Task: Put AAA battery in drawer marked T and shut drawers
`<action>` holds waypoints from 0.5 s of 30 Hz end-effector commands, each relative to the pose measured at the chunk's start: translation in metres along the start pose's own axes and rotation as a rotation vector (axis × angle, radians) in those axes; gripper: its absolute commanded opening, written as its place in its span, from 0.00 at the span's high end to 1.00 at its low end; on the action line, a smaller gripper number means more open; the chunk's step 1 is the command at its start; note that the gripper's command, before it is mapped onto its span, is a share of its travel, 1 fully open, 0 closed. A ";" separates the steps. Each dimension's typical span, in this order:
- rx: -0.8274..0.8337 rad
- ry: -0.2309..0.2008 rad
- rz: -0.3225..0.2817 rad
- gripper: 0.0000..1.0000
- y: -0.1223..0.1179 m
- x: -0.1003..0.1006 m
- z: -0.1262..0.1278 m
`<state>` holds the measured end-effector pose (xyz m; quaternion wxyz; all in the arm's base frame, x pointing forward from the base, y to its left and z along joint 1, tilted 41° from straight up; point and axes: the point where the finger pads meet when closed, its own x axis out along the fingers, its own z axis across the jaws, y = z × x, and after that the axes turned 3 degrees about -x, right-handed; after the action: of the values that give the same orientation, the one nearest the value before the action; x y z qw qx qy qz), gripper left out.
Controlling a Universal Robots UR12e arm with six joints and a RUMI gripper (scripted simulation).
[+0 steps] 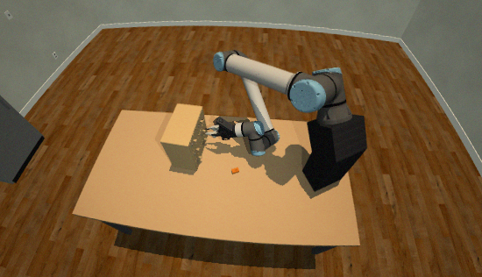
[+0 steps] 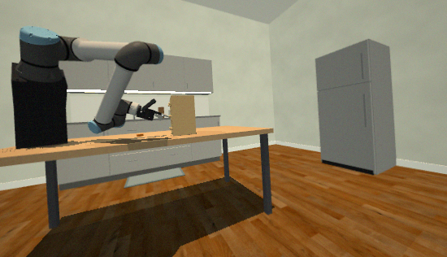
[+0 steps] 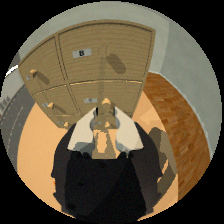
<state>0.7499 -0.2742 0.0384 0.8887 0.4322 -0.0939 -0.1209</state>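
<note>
The wooden chest (image 1: 181, 126) (image 2: 183, 116) (image 3: 131, 42) stands upright, its drawer fronts facing the arm. The drawers I can see look shut. In the wrist view one large upper drawer (image 3: 92, 70) carries the label B; the label (image 3: 90, 100) on the drawer below it is too blurred to read surely. My gripper (image 1: 207, 131) (image 2: 167, 116) (image 3: 105, 107) is slightly open, its fingertips close to the chest front at the lower drawer. That drawer's knob (image 3: 105, 101) shows between and just beyond the tips, not clamped. I cannot make out a AAA battery surely in any view.
A small orange object (image 1: 235, 170) (image 2: 140, 135), too small to identify, lies on the table (image 1: 210, 212) in front of the chest. More knobs (image 3: 33, 72) (image 3: 50, 105) stick out to the left in the wrist view. The arm's black pedestal (image 1: 335, 151) stands at the table's opposite end.
</note>
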 end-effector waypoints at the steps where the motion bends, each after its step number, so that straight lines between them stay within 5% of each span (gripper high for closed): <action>1: 0.003 0.001 -0.004 0.80 -0.007 -0.016 0.000; 15: 0.003 0.001 -0.004 0.80 -0.014 -0.037 0.000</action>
<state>0.7183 -0.2734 0.0252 0.8878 0.4335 -0.0930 -0.1237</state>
